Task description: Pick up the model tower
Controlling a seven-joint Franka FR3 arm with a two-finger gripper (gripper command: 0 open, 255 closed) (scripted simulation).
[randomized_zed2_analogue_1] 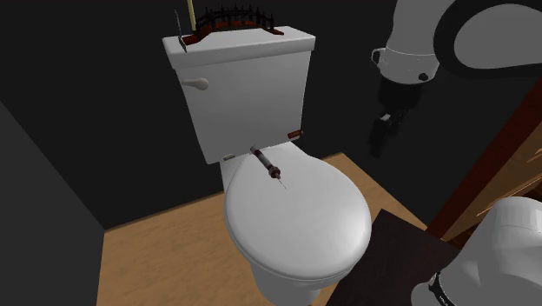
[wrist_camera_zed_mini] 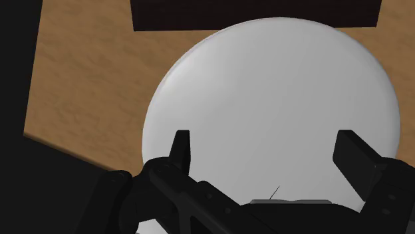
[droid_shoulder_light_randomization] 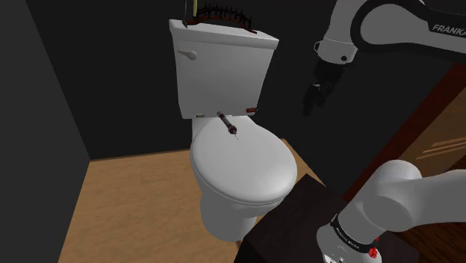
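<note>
While the slim dark-red model tower with a needle tip [droid_shoulder_light_randomization: 227, 123] lies flat on its side, I have the all-black two-finger gripper [droid_shoulder_light_randomization: 312, 96] hanging up in the air, off to the shoulder view's right of the tank and well apart from the piece. The tower rests on the closed glossy white toilet lid [droid_shoulder_light_randomization: 246, 168], close to the hinge end just below the white cistern [droid_shoulder_light_randomization: 220, 71], its point aimed out toward the front of the lid. I judge it lies down because something so thin and tall would hardly stand on a domed lid.

In the wrist view the jaws stand spread wide with nothing between them, and the hand looks down onto the lid. A hair-thin line shows by the gripper body there; it may be the tower's tip, but I cannot be sure. Spread jaws make sense here, as the approach is not yet done.

As for holders: the cistern top carries a dark red tray-like piece with a black spiky rim [droid_shoulder_light_randomization: 220, 16] and a pale upright stick [randomized_zed2_analogue_1: 180, 26] beside it — what, if anything, sits inside that piece I cannot tell. The lid is shut, so the bowl's inside is hidden. The dark box stand [droid_shoulder_light_randomization: 299, 217] sits near the bowl on the wooden floor [droid_shoulder_light_randomization: 142, 209].
</note>
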